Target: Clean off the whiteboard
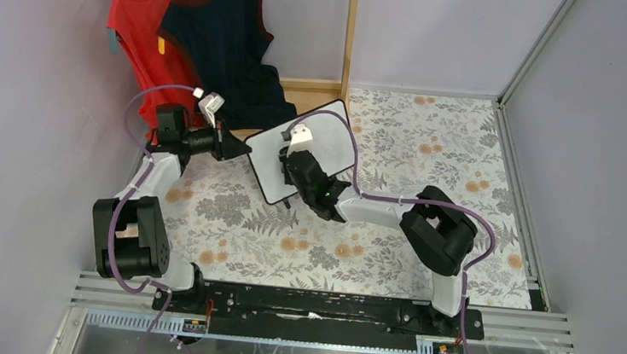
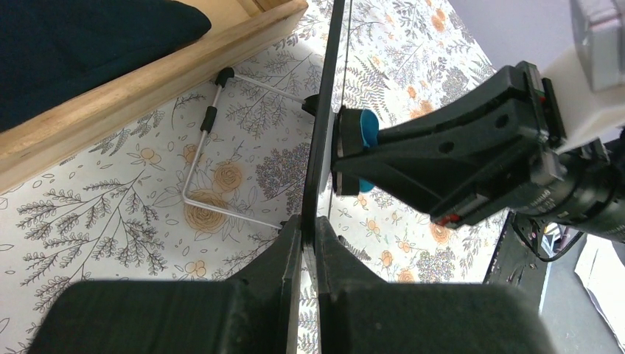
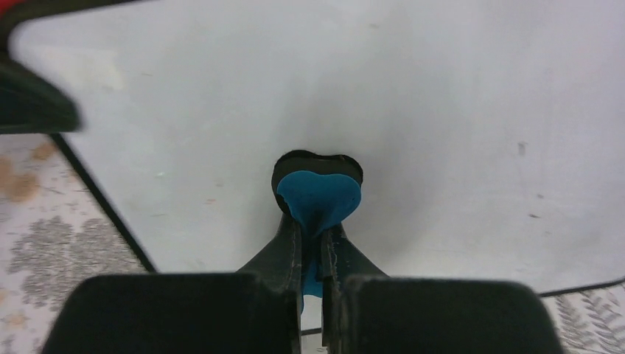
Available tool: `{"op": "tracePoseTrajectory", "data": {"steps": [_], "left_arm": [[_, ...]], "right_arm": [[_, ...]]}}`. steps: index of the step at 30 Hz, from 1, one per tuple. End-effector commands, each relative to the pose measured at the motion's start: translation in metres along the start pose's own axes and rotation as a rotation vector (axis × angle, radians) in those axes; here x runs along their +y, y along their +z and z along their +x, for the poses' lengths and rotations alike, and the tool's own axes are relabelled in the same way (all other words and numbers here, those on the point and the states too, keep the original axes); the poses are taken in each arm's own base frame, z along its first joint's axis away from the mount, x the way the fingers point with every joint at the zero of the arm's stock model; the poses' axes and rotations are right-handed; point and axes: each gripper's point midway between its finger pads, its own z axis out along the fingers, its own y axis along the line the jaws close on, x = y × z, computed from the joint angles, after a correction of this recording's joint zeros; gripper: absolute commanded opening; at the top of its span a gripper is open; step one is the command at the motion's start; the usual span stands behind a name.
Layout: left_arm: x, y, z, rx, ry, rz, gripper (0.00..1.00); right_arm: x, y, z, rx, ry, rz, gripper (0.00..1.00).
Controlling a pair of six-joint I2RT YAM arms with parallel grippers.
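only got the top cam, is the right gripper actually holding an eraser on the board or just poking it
Observer: The right wrist view shows the right gripper shut on a blue-handled eraser, its black pad against the whiteboard.
Operator: whats keeping the board upright
Observer: The left gripper clamps the board's edge. A wire stand sticks out behind it.
Operator: any marks left near the eraser
Observer: Only a few faint specks to its right.
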Motion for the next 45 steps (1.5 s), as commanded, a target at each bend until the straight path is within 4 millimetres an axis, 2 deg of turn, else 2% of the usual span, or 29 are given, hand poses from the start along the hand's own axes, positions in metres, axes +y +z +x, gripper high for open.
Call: {"op": "tracePoseTrajectory", "data": {"steps": [1, 10, 15, 23, 31, 33, 36, 40, 45], "left_arm": [[-0.006, 0.001, -0.006, -0.002, 0.062, 0.011, 0.0], [-0.005, 0.002, -0.005, -0.001, 0.062, 0.011, 0.0], [-0.005, 0.001, -0.005, -0.001, 0.059, 0.009, 0.0], [-0.005, 0.001, -0.006, -0.002, 0.062, 0.009, 0.0], [-0.006, 0.001, -0.007, -0.004, 0.066, 0.007, 0.0], [-0.006, 0.001, -0.007, -0.004, 0.066, 0.007, 0.0], [-0.005, 0.001, -0.007, -0.003, 0.068, 0.006, 0.0], [-0.006, 0.0, -0.007, -0.002, 0.072, 0.003, 0.0], [-0.006, 0.0, -0.008, -0.003, 0.075, -0.001, 0.0]], "right_arm": [[0.069, -0.005, -0.047, -0.116, 0.118, -0.201, 0.0], [0.104, -0.008, -0.058, -0.137, 0.123, -0.306, 0.0], [0.095, -0.004, -0.048, -0.12, 0.095, -0.256, 0.0], [0.046, -0.005, -0.024, -0.09, 0.01, -0.1, 0.0], [-0.031, -0.009, -0.004, -0.053, 0.013, 0.018, 0.0], [-0.053, -0.008, -0.002, -0.048, 0.003, 0.072, 0.0], [-0.076, -0.007, -0.002, -0.041, -0.012, 0.113, 0.0], [-0.095, -0.007, -0.008, -0.045, -0.027, 0.15, 0.0], [-0.107, -0.015, -0.02, -0.064, -0.016, 0.173, 0.0]]}}
